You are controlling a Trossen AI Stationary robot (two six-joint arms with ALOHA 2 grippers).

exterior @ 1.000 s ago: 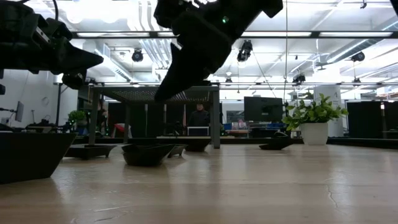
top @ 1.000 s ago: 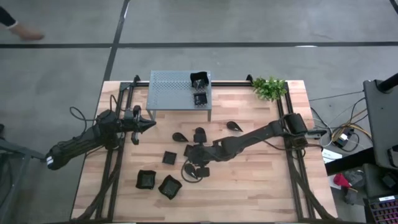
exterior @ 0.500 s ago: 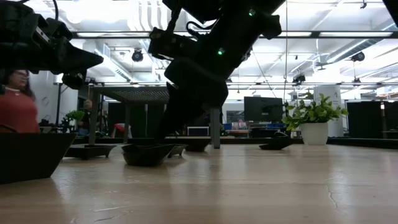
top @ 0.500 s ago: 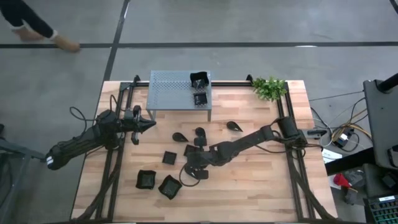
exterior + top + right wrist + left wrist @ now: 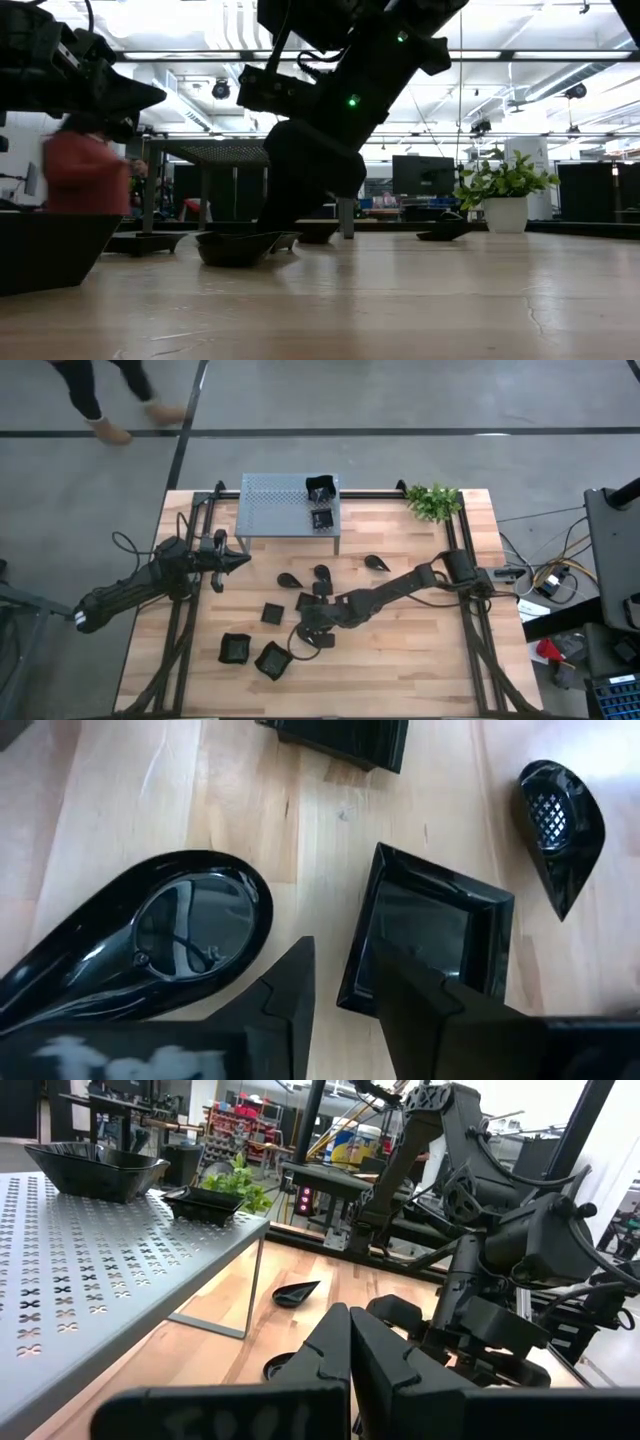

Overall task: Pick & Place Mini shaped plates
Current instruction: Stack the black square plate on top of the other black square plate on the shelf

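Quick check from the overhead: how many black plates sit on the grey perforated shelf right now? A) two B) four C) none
A: two black plates sit at one end of the grey perforated shelf, one wavy-rimmed and one smaller; the left wrist view shows the same pair.

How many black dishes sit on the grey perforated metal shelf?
2, at the shelf's right end seen from above: a wavy-rimmed dish at the corner, a smaller square dish beside it. None looks hidden.
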